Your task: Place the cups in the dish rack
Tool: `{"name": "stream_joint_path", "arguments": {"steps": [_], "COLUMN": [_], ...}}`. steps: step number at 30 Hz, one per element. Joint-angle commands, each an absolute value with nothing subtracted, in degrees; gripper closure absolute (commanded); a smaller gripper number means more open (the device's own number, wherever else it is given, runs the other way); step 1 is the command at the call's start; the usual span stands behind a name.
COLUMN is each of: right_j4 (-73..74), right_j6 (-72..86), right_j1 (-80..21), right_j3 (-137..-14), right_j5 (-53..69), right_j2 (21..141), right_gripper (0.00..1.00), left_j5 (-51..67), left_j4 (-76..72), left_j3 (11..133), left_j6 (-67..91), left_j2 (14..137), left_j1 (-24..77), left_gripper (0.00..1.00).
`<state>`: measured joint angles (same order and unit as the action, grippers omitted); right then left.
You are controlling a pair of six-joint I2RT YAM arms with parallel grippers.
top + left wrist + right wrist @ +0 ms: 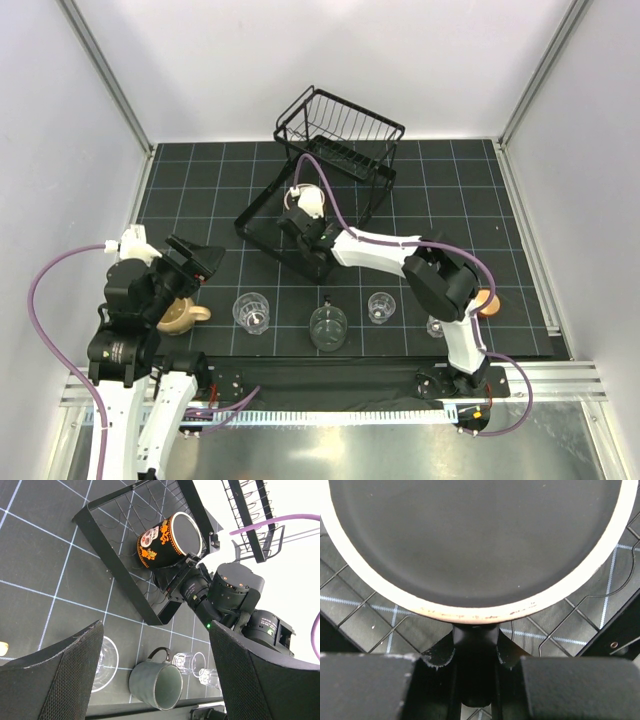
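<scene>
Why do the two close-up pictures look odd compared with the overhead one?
Right wrist view: the black cup fills the frame, the fingers below look soft. Left wrist view: the background behind the dish rack is blown out white. Top view: evenly lit, sharp.

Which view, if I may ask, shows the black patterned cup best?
Left wrist: the black patterned cup shows its side, pattern and foot ring. Right wrist shows only underside and foot ring; top external, a small pale patch.

R gripper (475,667) holds upside-down cup (475,545), dark base with white foot ring, over dish rack (620,625) wires.
</scene>
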<state>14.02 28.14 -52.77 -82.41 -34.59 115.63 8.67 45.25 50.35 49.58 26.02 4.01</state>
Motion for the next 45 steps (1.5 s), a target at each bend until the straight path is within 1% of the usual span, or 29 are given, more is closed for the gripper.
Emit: {"name": "stream_joint_path", "arguments": {"steps": [1,4,6,7,10,12,13,16,19,27,30,32,33,35,36,39,42,45], "right_j4": [6.2,6.8,7.4,8.0,9.5,10.2,10.6,11.0,11.2,16.4,16.1,13.9,10.6,9.3,10.2,9.3,8.1,8.9], "right_j6": [28.6,27.9,27.5,27.2,26.5,26.1,25.8,25.7,25.4,26.6,26.6,25.3,24.4,21.9,21.3,18.7,16.5,16.1], "right_j1": [-51.8,-51.8,-51.8,-51.6,-51.7,-51.7,-51.7,-51.8,-52.2,-55.5,-56.9,-57.5,-57.4,-57.5,-57.5,-57.4,-57.4,-56.8], "right_j3": [-86.0,-86.3,-86.5,-86.6,-87.1,-87.0,-86.8,-85.5,-83.9,-80.7,-78.3,-76.5,-75.8,-75.1,-75.8,-78.4,-80.8,-85.1], "right_j5": [-38.1,-38.3,-38.8,-38.9,-39.8,-40.0,-39.9,-39.2,-38.0,-41.0,-40.5,-38.0,-36.8,-35.5,-34.8,-31.0,-28.4,-27.9], "right_j2": [114.7,115.0,115.2,115.3,115.8,115.8,115.4,114.2,111.0,105.5,103.4,102.0,101.7,102.3,103.0,104.9,107.5,111.0], "right_gripper": [0.96,0.93,0.84,0.75,0.59,0.54,0.49,0.43,0.41,0.4,0.4,0.42,0.43,0.48,0.53,0.59,0.69,0.72], "left_j5": [9.8,9.8,10.0,10.0,10.1,10.2,10.3,10.4,10.4,10.7,10.9,10.6,10.5,10.6,10.5,10.3,10.3,10.3], "left_j4": [43.1,43.1,43.2,43.2,43.4,43.3,43.3,43.7,43.9,44.0,43.9,44.1,44.0,43.9,44.0,44.1,44.0,44.1], "left_j3": [51.9,51.9,51.6,51.6,51.3,51.1,51.1,51.1,51.2,50.9,50.5,50.4,50.4,50.6,50.8,51.0,50.7,50.7], "left_j6": [50.0,50.1,50.1,50.1,50.3,50.4,50.4,50.4,50.4,50.7,50.8,50.9,51.0,51.0,51.0,50.9,51.0,50.9], "left_j2": [26.4,26.4,26.3,26.3,26.0,25.8,25.7,25.4,25.1,24.6,24.3,24.2,24.2,24.3,24.2,24.2,24.4,24.6], "left_j1": [4.0,4.0,4.0,4.0,4.0,4.0,4.0,4.1,4.0,4.0,4.1,4.0,4.0,4.0,4.0,4.0,4.0,4.0], "left_gripper": [0.17,0.17,0.17,0.17,0.17,0.17,0.17,0.17,0.17,0.17,0.17,0.17,0.17,0.17,0.17,0.17,0.17,0.17]}}
